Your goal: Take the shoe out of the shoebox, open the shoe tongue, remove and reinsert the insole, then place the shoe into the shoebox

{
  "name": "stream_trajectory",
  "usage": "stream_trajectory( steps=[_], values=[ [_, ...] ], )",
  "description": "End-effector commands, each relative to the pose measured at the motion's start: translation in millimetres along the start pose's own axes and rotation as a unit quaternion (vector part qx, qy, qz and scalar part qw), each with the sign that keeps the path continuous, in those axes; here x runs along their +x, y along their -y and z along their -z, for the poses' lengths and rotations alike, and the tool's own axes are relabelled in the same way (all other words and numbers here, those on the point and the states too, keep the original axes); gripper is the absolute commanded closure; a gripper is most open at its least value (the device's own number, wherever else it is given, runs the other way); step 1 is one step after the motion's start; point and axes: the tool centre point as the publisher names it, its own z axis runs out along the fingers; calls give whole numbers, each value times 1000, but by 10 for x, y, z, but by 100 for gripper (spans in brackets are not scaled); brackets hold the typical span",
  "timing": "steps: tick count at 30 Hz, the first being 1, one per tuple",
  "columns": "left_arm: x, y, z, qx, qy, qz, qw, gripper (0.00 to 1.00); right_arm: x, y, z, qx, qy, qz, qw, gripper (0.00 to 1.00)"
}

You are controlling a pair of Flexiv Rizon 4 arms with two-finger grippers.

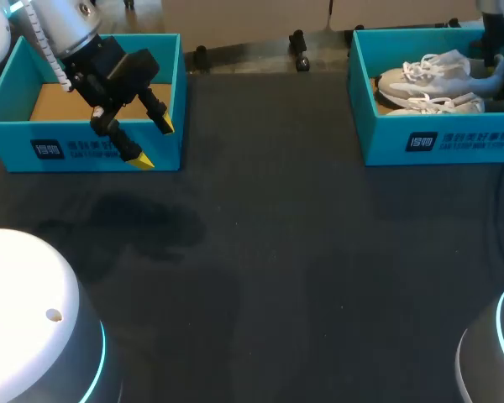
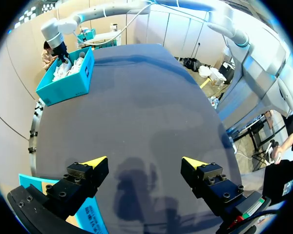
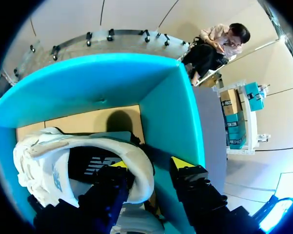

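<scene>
Two white shoes lie in the teal shoebox (image 1: 437,138) at the table's far right, one (image 1: 424,71) behind the other (image 1: 443,104). My right gripper (image 1: 497,74) reaches down into that box at the shoes' heel end. In the right wrist view the right gripper (image 3: 149,165) straddles the heel rim of a white shoe (image 3: 44,165). One finger is inside the dark opening, the other outside beside the box wall (image 3: 168,112), with a gap showing, so it is open. My left gripper (image 1: 154,143) (image 2: 144,163) hangs wide open and empty over the left box's front wall.
A second teal box (image 1: 84,151) stands at the far left, its brown cardboard floor bare. Dark table (image 1: 277,269) lies between the two boxes. My arms' white bases (image 1: 25,319) sit at the near corners. From the left wrist the shoebox (image 2: 68,78) shows far across the table.
</scene>
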Motion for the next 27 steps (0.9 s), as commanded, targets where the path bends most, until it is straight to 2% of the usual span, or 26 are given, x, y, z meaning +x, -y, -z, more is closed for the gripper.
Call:
stream_trajectory(
  steps=[1,8,12,13,15,16,17,20,27],
  values=[
    [3,-2,4,-1,0,0,1000,0,-20,75,185,-12,3,-3,1000,56],
    [3,-2,4,-1,0,0,1000,0,-34,90,391,-26,2,-6,1000,55],
    [3,-2,4,-1,0,0,1000,0,-35,99,420,-29,3,-5,1000,56],
    [3,-2,4,-1,0,0,1000,0,-21,107,401,-29,2,-3,1000,63],
    [3,-2,4,-1,0,0,1000,0,1,108,345,-30,1,-2,1000,65],
    [3,-2,4,-1,0,0,1000,0,24,107,296,-29,3,-1,1000,87],
    [3,-2,4,-1,0,0,1000,0,35,102,274,-29,3,-1,1000,100],
    [3,-2,4,-1,0,0,1000,0,96,86,188,-26,6,6,1000,100],
    [3,-2,4,-1,0,0,1000,0,148,82,167,-25,-4,7,1000,100]
  ],
)
